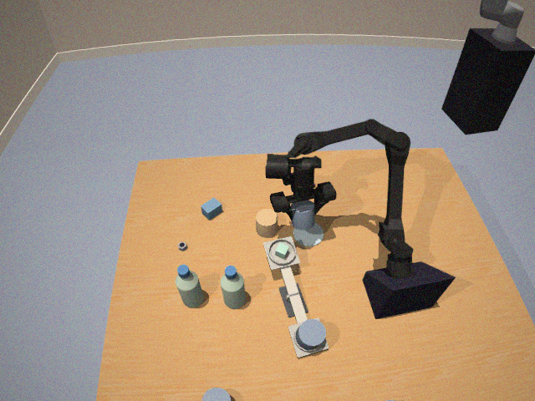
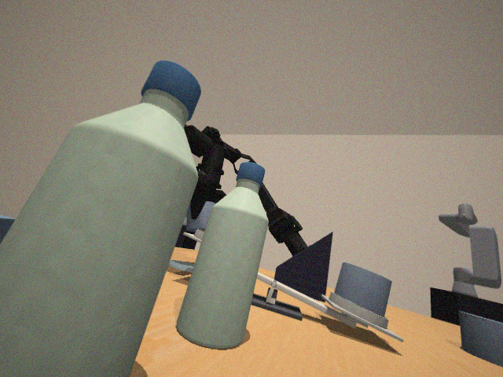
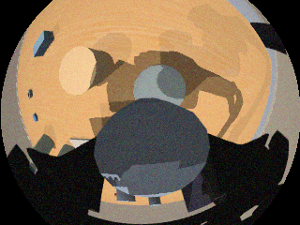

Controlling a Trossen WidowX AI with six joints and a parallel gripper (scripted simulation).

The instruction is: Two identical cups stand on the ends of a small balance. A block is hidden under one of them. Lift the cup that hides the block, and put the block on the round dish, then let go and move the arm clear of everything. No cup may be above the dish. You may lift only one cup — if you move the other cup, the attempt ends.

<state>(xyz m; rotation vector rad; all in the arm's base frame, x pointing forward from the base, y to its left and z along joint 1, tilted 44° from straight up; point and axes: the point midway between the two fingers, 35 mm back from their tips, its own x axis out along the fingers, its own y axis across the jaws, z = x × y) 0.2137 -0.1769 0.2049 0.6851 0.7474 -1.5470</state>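
My gripper (image 1: 303, 214) (image 3: 149, 133) is shut on a blue-grey cup (image 2: 200, 217), holding it in the air close to the round pale dish (image 1: 308, 238) (image 2: 181, 265) (image 3: 149, 84). In the top view the cup overlaps the dish's far part; I cannot tell exactly how much of it is above the dish. The green block (image 1: 282, 250) lies uncovered on the far tray of the balance (image 1: 289, 282) (image 2: 292, 293). The other cup (image 1: 311, 332) (image 2: 362, 288) stands on the near tray, and the beam tilts down towards it.
A tan cylinder (image 1: 266, 224) (image 3: 76, 70) stands left of the dish, close to the gripper. A blue box (image 1: 211, 209) (image 3: 43, 43) and a small nut (image 1: 182, 246) lie farther left. Two green bottles (image 1: 190, 291) (image 1: 233, 290) stand left of the balance. A blue-grey object (image 1: 216, 394) is at the front.
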